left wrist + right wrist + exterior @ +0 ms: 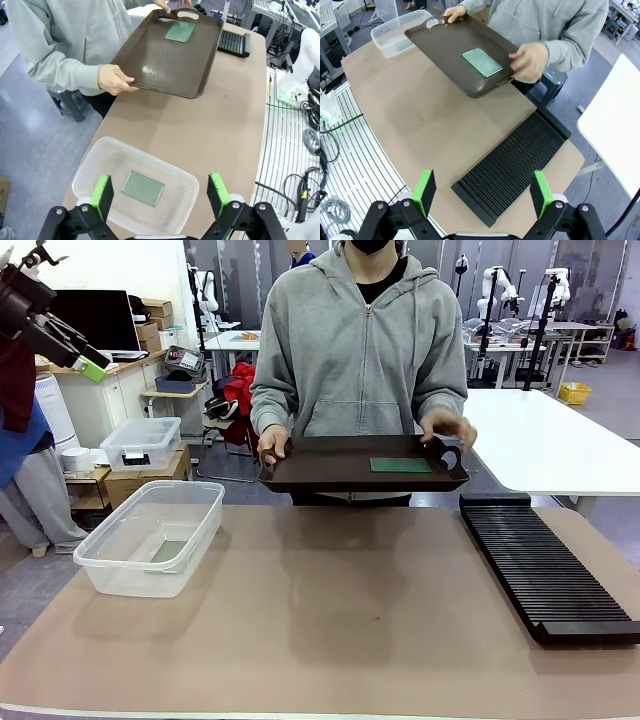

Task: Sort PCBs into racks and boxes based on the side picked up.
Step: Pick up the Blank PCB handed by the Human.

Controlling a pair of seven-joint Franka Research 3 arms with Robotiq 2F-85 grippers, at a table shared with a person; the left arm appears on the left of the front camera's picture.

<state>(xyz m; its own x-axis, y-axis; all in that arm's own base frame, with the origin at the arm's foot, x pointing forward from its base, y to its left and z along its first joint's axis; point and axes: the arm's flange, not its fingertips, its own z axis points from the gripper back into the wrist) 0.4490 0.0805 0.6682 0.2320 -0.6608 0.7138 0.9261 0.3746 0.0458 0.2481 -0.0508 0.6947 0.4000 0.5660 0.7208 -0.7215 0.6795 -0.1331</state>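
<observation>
Two PCBs: one PCB (401, 465) lies flat on the single brown tray (320, 475) that a person (360, 350) holds at the desk's (330, 620) far edge, the other PCB (143, 188) inside the one clear box (150, 535). One black rack (545, 565) sits opposite. Left claw (160, 192) and right claw (482, 191) both spread apart, empty.

Front across table (330, 620), wrists overhead, tray (325, 468) shared

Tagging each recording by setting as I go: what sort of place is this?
Probably a lab or electronics workshop: a slotted black rack, a PCB on a tray, white workbenches behind, and loose cables off to the side.
</observation>
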